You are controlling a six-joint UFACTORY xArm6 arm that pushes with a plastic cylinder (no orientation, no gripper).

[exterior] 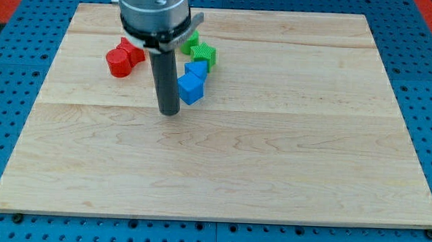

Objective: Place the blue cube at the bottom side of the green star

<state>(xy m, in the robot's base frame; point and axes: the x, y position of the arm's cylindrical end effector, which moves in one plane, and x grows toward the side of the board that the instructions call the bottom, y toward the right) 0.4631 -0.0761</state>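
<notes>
My tip (170, 112) rests on the wooden board, just left of and slightly below the blue cube (190, 89). A second blue block (198, 70) sits touching the cube on its upper right. The green star (203, 55) lies just above that second blue block. Another green block (192, 40) lies above and left of the star, partly hidden by the arm. The blue cube sits below and slightly left of the green star, with the other blue block between them.
Two red blocks lie at the upper left: a red round one (119, 61) and a red star-like one (133, 52), touching each other. The arm's grey body (153, 12) covers part of the board's top. The board edge (211, 221) runs along the view's bottom.
</notes>
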